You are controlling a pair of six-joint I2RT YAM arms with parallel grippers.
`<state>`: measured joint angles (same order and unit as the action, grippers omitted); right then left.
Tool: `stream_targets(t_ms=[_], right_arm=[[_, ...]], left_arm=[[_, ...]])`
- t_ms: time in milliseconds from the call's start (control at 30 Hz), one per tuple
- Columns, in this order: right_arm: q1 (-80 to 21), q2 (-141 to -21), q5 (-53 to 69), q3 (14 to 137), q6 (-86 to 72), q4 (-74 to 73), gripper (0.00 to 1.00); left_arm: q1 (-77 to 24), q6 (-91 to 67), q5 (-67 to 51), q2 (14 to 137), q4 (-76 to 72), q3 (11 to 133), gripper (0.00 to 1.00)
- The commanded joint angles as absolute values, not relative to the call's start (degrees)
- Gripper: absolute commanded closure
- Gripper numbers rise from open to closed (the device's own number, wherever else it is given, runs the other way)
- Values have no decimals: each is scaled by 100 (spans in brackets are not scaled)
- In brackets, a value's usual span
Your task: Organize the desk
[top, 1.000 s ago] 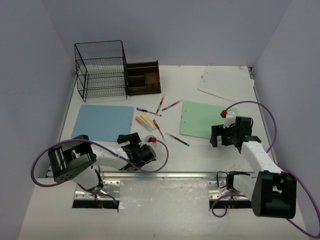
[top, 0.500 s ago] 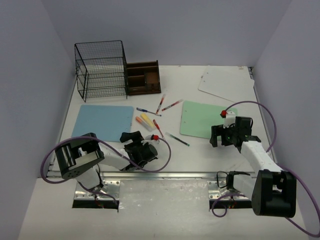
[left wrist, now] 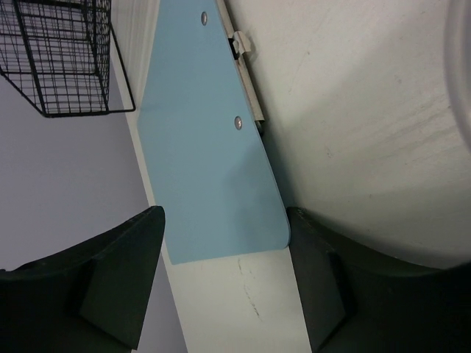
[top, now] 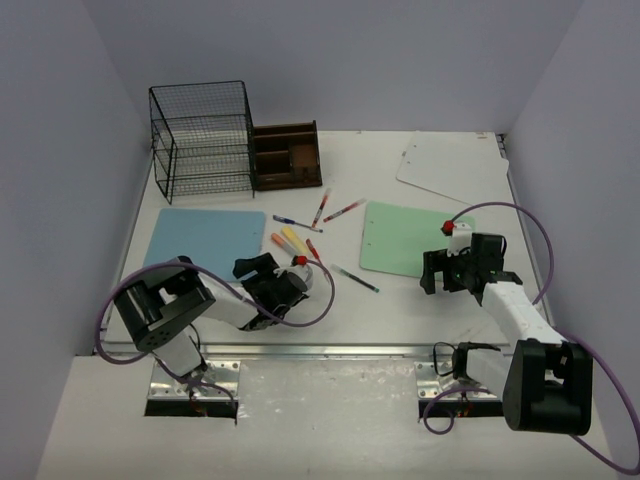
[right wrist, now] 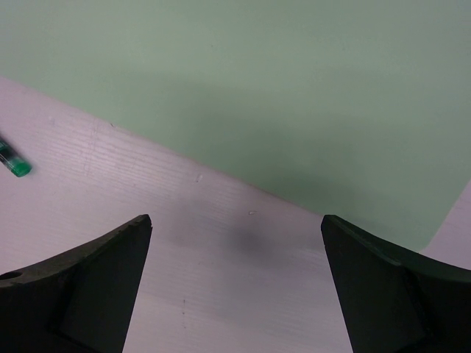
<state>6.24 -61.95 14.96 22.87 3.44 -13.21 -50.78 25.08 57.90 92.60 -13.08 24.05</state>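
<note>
The left gripper [top: 256, 268] has come up to the near right corner of the blue clipboard [top: 205, 243], its jaws narrowing a little.

From above, the desk [top: 400, 310] lies under that clipboard. A wire rack [top: 203, 140] stands just behind it, loose pens [top: 320, 210] and highlighters [top: 288, 241] lie just to its right, and a green clipboard [top: 405, 238] lies well to its right. The right gripper [top: 445, 274] hovers there.

In the left wrist view, the blue clipboard's corner lies between the half-open fingers, which hold nothing.

In the right wrist view, the jaws are spread fully apart and empty over the green board's edge.

Picking up the blue clipboard seems to be the step in hand. Next, one finger must get under its thin edge. The highlighters nearby could get knocked.
</note>
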Motion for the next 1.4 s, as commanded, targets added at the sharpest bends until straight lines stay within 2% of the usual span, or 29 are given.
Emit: stream_targets(t_ms=[0, 100, 200, 233, 267, 300, 500, 667, 933, 1200, 1300, 1367], right_arm=[[652, -6170, 1433, 2531, 369, -1178, 1], [659, -6170, 1443, 2531, 369, -1186, 1], [659, -6165, 1450, 2531, 364, -1187, 1], [659, -6161, 1450, 2532, 362, -1187, 1], [659, -6160, 1452, 2540, 368, -1187, 1], [659, -6153, 1467, 2540, 361, -1187, 1], [659, -5977, 1608, 2619, 343, -1297, 1], [659, -5349, 2200, 2809, 584, -1499, 1], [659, -5133, 3151, 4126, 1268, -2791, 1], [659, -4970, 5283, 5095, 1564, -2612, 1], [643, -5299, 6234, 5449, 1478, -2394, 1], [569, -5444, 6407, 5609, 1509, -2361, 1]], left_arm=[[-4946, 2323, 4567, 9521, -804, 2253, 37], [-4903, 2339, 4529, 9538, -750, 2279, 49], [-4890, 2326, 4490, 9545, -684, 2320, 70], [-4887, 2308, 4481, 9545, -655, 2339, 77], [-4888, 2280, 4471, 9548, -614, 2353, 93], [-4895, 2236, 4449, 9570, -525, 2404, 99], [-4896, 1884, 4517, 9370, 55, 2696, 100], [-4923, 1582, 4495, 8543, 1224, 3180, 100], [-5229, 933, 3966, 7273, 3707, 4434, 100], [-5133, 1211, 3284, 6186, 4419, 5164, 100], [-5133, 1478, 2974, 5592, 4487, 5520, 100], [-5133, 1564, 2871, 5420, 4588, 5608, 100]])
